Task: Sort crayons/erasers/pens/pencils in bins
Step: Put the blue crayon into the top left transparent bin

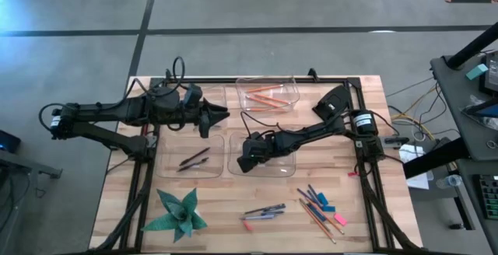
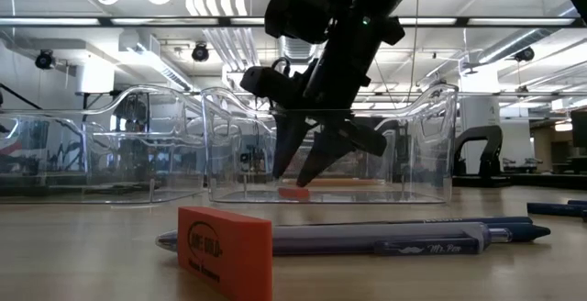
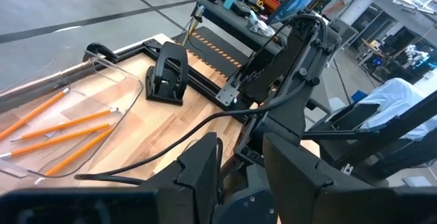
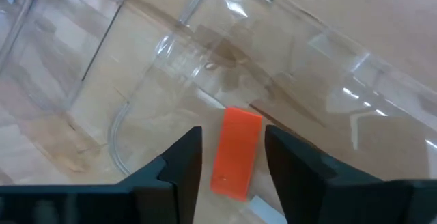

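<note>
A wooden bench stood on a grey concrete floor; the low view looked past it into a bright workshop.

Four bins lay mid-bench. The far bin held orange pencils; a near-left bin held two dark pens; the near-right bin was under the right arm.

Left arm waited over the far-left of the bench, its end effector pointing toward the pencil bin; fingers stood part-way apart with nothing between them in the left wrist view.

Right end effector hung inside the near-right bin, fingers apart, an orange-red eraser in the gap. Its long axis ran along the fingers, pointing away from the wrist. The right wrist view did not show whether the pads touched it. The low view did: the eraser lay flat on the bin floor, just under the fingertips, which seemed clear of it. Judgement: released, not gripped; next move is a straight lift out.

Unsorted items remained along the near edge: pens, a mixed pile of pencils, blue crayons and erasers, one more eraser large in the low view's foreground, and a green plant.
</note>
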Motion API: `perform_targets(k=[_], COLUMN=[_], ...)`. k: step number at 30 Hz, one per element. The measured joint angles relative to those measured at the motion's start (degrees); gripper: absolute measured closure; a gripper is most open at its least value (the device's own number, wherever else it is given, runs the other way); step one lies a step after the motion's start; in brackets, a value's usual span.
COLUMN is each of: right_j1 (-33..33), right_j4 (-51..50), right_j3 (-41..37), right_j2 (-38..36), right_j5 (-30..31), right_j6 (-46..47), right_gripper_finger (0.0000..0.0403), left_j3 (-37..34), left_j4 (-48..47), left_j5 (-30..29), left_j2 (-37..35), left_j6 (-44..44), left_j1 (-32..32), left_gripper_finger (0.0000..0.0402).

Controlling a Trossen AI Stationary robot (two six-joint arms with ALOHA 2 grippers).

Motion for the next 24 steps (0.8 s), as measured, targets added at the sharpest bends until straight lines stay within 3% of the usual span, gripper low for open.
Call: perform_targets(k=[6,13,19,24], right_j1=[0.0,0.9,4.76,10.45], right_j4=[-0.23,-3.36,-19.81,-35.81], right_j3=[0.0,0.02,0.02,-0.29], right_j2=[-3.09,-11.75,-20.52,-25.56], right_j5=[-0.53,-0.49,0.03,0.58], right_j6=[-2.14,-8.64,-10.94,-3.68], right_gripper_finger=[0.023,0.0229,0.0229,0.0229], left_j3=[0.0,0.0,0.0,0.0], left_j4=[0.02,-0.03,-0.26,-0.33], left_j5=[1.46,2.03,2.91,2.91], left_j2=[0.0,0.0,0.0,0.0], left_j6=[0.0,-0.02,-0.02,-0.01], left_j1=[-0.16,-0.21,-0.23,-0.23], left_gripper_finger=[0.0294,0.0294,0.0294,0.0294])
